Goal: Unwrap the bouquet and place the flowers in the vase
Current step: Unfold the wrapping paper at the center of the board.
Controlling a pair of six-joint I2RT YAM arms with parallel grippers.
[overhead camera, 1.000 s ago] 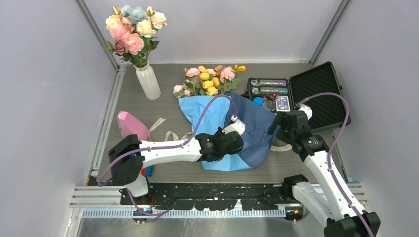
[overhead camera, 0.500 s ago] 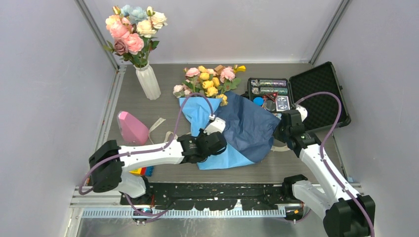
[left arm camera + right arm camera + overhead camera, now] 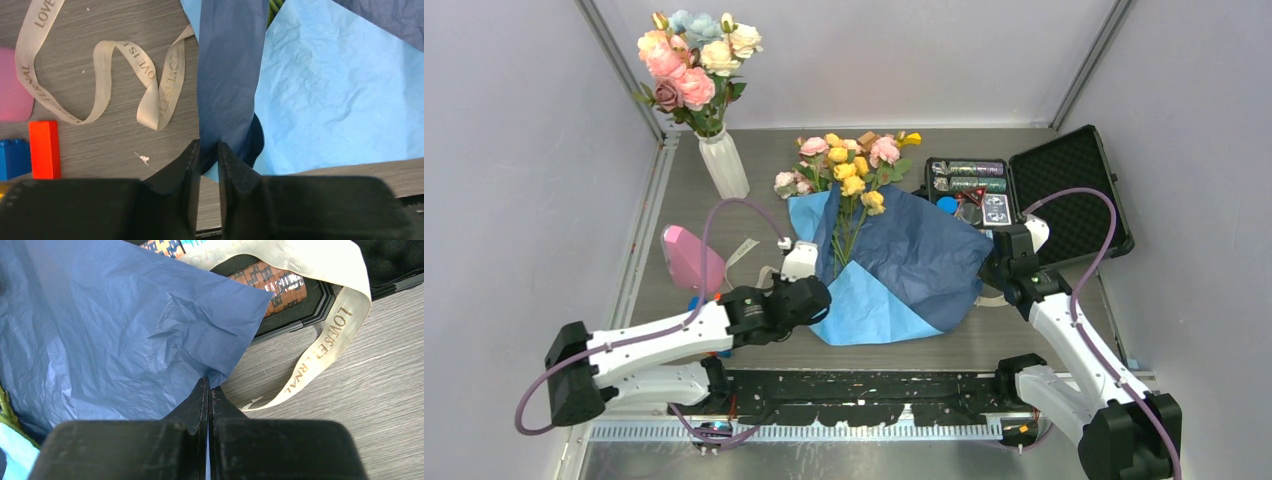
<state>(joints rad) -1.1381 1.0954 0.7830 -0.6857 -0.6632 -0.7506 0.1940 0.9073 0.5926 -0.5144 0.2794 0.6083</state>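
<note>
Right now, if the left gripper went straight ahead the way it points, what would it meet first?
The dark blue fold of the paper wrap, which lies right at the left gripper's slightly parted jaws. How high it rides above the paper is unclear.

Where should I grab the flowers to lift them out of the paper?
Probably best to take the green stems just below the blooms, where the opened paper leaves them bare. Come down from above and close across the bundle: the stems lie flat, roughly near-to-far, and the heads look easy to crush.
</note>
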